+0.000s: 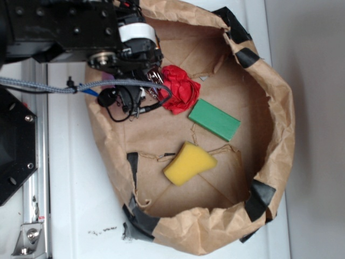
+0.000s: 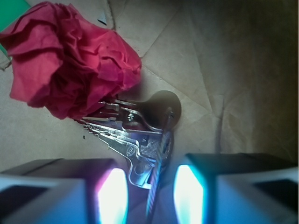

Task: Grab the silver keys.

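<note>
While no writing reads legibly, the end effector (image 2: 150, 193) stands open astride the silver keys (image 2: 135, 135).

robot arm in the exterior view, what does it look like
A black boxy arm with a white band, visible screws and a silver round joint. A grey braided cable and thin black wires trail from it. In the wrist view, the hand shows dark fingers with glowing pads.

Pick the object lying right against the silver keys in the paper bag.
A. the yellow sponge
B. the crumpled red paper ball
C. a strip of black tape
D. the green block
B: in the wrist view the silver keys fan out from under the crumpled red paper ball, touching its edge.
</note>
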### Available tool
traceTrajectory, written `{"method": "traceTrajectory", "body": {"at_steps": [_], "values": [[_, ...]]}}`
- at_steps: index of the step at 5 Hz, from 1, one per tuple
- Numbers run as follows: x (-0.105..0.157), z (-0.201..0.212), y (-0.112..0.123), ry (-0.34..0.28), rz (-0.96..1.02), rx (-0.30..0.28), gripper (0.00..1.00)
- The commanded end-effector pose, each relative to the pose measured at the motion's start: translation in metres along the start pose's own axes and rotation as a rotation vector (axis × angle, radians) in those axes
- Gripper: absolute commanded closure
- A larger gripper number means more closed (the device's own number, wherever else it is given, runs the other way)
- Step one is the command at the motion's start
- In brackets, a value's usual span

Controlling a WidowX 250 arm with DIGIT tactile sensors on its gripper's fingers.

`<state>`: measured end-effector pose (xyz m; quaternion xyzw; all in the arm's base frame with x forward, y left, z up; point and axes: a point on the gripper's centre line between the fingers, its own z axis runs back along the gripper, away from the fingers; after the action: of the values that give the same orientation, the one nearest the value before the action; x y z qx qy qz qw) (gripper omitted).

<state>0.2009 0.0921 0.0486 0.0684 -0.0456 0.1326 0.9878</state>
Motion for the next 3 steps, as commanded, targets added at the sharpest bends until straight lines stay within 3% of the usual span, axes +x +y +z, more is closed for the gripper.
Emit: {"method": "traceTrajectory", "body": {"at_steps": [1,3], "values": [[0.0149,0.0100,0.0080,-0.047,0.035,0.040,1.00],[0.0203,0.0036,0.0032,-0.053,0.075,0.081,1.00]]}}
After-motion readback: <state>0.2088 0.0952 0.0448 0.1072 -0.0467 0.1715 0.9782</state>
